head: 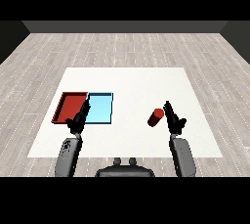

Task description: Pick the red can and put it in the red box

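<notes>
We find the red can [156, 117] on the white desk [132, 83], right of centre and well apart from the red tray [65, 104], which lies at the left with the light blue tray [100, 109] touching its right edge. We judge the can to be light, rigid and smooth-sided, hence liable to slip or roll; whether it stands upright or leans we cannot settle. The mid-body, gripped across its width, looks to us the soundest place to take hold.

The right hand [172, 118] sits just beside the can on its right, fingers extended and not wrapped round it; it holds nothing, and contact cannot be confirmed. The left hand [79, 119] hangs over the near edge of the trays, fingers relaxed, also holding nothing.
</notes>
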